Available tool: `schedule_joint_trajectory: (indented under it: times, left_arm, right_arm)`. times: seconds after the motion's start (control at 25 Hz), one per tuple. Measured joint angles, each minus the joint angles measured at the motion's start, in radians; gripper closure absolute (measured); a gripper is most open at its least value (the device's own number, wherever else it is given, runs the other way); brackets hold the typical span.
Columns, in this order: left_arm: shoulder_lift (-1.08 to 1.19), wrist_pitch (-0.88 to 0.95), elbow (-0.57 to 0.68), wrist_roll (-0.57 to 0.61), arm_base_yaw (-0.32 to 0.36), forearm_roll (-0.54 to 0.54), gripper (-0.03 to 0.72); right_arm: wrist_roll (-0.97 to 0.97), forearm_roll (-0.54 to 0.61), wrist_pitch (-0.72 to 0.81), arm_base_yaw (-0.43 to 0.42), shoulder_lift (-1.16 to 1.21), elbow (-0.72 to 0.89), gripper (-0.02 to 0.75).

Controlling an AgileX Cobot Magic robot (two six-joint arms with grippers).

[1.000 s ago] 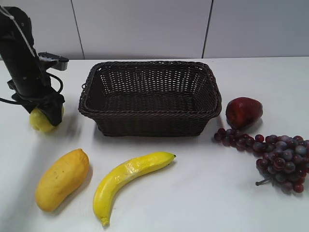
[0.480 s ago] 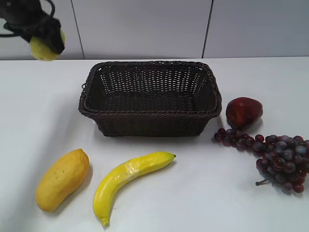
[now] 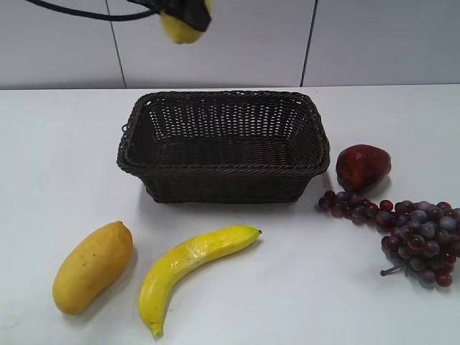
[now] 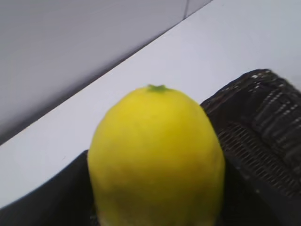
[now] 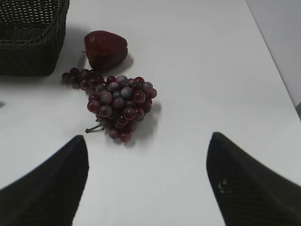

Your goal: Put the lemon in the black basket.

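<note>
While gripped, lemon [image 3: 181,29] inside left claw [image 3: 188,13], above black basket [image 3: 224,146]

Found no readable text, label, brand, number or sign anywhere: none on the lemon [image 4: 155,160], the black basket [image 3: 223,169], the other fruit, the desk [image 3: 302,287] or the wall panels.

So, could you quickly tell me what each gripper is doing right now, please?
Left gripper: closed on the small pale yellow bumpy lemon.
Right gripper: open, holding nothing.
</note>
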Motion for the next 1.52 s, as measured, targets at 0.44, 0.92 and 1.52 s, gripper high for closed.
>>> schedule_joint_trajectory:
  times: [0.44,0.92,1.52]
  left_arm:
    - [0.229,-0.035,-0.001,0.0,-0.129,-0.001,0.14]
    - [0.324,0.157,-0.038,-0.002,-0.128,-0.001,0.045]
    - [0.145,0.333,-0.155,-0.26,0.015,0.195,0.1]
  right_arm:
    - [0.0,0.0,0.0,0.0,0.0,0.0,0.147]
    - [0.0,0.0,0.0,0.0,0.0,0.0,0.146]
    - [0.0,0.0,0.0,0.0,0.0,0.0,0.146]
